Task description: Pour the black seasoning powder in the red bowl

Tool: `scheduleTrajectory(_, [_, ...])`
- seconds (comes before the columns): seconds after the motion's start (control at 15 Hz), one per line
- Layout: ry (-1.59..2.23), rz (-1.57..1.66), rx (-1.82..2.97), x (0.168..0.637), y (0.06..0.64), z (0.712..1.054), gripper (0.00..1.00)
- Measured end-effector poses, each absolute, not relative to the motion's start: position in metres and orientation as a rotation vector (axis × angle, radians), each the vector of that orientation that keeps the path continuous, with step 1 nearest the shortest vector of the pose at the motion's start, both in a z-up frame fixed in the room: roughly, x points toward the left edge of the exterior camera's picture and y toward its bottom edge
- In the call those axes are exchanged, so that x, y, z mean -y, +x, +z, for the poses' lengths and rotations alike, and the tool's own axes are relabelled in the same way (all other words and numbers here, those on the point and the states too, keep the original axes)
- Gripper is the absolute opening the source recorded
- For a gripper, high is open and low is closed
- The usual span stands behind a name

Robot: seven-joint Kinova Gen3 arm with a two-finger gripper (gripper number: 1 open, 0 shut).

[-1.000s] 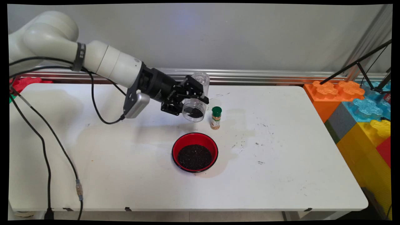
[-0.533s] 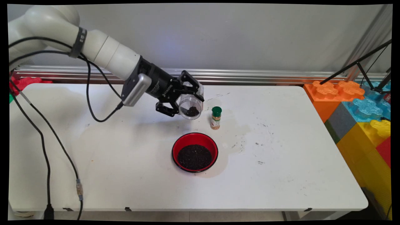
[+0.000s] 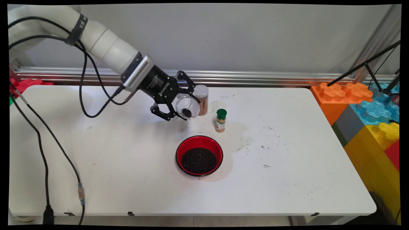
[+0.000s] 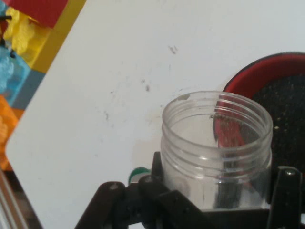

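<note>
My gripper (image 3: 186, 107) is shut on a clear plastic jar (image 3: 188, 107), held tilted above the table with its open mouth toward the near side. A few dark grains lie inside it. In the hand view the jar (image 4: 217, 148) stands between my fingers (image 4: 286, 191), its threaded mouth open. Below and in front sits a red bowl (image 3: 199, 155) filled with dark grains; its rim (image 4: 259, 71) shows at the hand view's right. Just behind the jar stands a spice jar (image 3: 202, 101) with a pale lid and brown contents. A small green-lidded bottle (image 3: 220, 120) stands to its right.
Large coloured building blocks (image 3: 370, 111) are stacked at the table's right end, with a black tripod leg (image 3: 361, 67) above them. Black cables (image 3: 44, 143) hang over the table's left side. A metal rail (image 3: 255, 78) runs along the back edge.
The hand has swung left and slightly back with the jar, turning at the wrist. The jar's mouth now faces the camera more, farther from the bowl, with fewer grains showing inside.
</note>
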State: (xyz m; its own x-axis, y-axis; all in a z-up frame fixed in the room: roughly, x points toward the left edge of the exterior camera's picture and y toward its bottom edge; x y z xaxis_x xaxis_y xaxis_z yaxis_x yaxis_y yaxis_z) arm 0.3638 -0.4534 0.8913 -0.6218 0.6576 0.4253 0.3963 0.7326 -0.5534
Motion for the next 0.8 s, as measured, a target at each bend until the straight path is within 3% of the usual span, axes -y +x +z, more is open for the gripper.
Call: scheduleTrajectory(0.8, [-0.360, 0.254, 2.322, 0.466, 0.395, 0.895, 0.00])
